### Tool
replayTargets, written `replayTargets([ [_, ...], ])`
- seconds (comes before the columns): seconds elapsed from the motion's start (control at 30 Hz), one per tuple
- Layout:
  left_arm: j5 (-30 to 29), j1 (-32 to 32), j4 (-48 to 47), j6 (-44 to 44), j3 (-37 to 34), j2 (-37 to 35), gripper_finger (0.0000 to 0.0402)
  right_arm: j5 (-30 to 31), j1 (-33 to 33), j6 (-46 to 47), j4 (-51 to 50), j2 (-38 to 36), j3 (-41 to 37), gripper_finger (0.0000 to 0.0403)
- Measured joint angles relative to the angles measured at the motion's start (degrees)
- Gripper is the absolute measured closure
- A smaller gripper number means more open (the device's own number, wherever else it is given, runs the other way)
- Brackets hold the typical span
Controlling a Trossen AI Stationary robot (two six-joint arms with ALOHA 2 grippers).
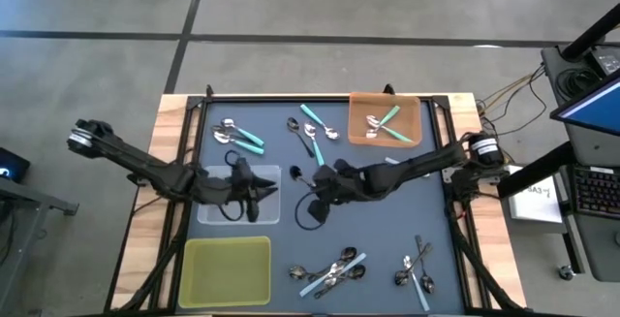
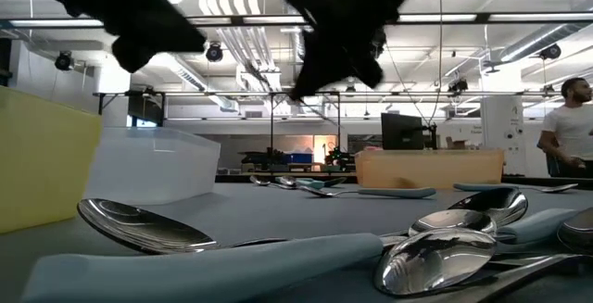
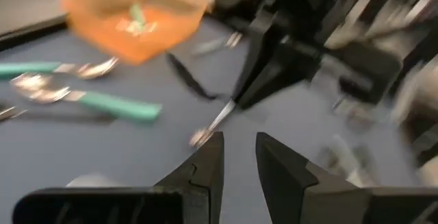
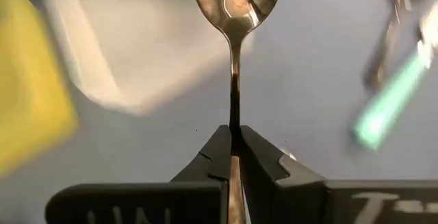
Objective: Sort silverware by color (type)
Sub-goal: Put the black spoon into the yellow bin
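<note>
left gripper (image 1: 254,201) is held part-open and empty over the clear tray (image 1: 215,212) | all-metal spoon (image 4: 236,18) is clamped at its handle by right gripper (image 1: 315,180), long axis pointing left toward that tray

A shiny spoon (image 2: 148,227) lies nearest on the desk (image 2: 278,206) at the left, its thin metal handle (image 2: 213,264) running right toward a cluster of spoons (image 2: 454,243) with bright bowls. A yellow tray (image 2: 42,159) stands at the far left, with a clear tray (image 2: 153,164) just beside it. Farther back sits an orange tray (image 2: 431,166), with more spoons (image 2: 315,188) lying near it. Two dark arms hang overhead, blurred. A person (image 2: 567,127) in a white shirt stands at the right edge.
</note>
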Motion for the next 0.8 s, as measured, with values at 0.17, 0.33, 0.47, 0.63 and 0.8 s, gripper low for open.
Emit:
replayTargets([
  [0.17, -0.88, 0.01, 14.09, 0.42, -2.73, 2.01, 0.0333, 0.96, -0.02, -5.82, 5.06, 1.76, 2.61, 0.0394],
  [0.33, -3.02, 0.01, 14.28, -0.99, -1.7, 3.24, 0.0333, 3.72, -0.02, -9.49, 5.93, 1.73, 4.94, 0.0394],
  [0.47, -3.2, 0.24, 14.18, -1.09, -0.11, 4.39, 0.0332, 3.94, -0.07, -11.35, 5.44, 1.79, 5.54, 0.0394],
  [0.63, -4.63, 0.89, 13.95, -0.9, 2.12, 7.04, 0.0316, 3.95, -0.04, -12.84, 7.68, 1.78, 5.72, 0.0394],
  [0.8, -5.55, 1.57, 13.64, -0.67, 4.66, 10.74, 0.0288, 4.05, -0.02, -13.61, 8.94, 1.77, 5.72, 0.0394],
])
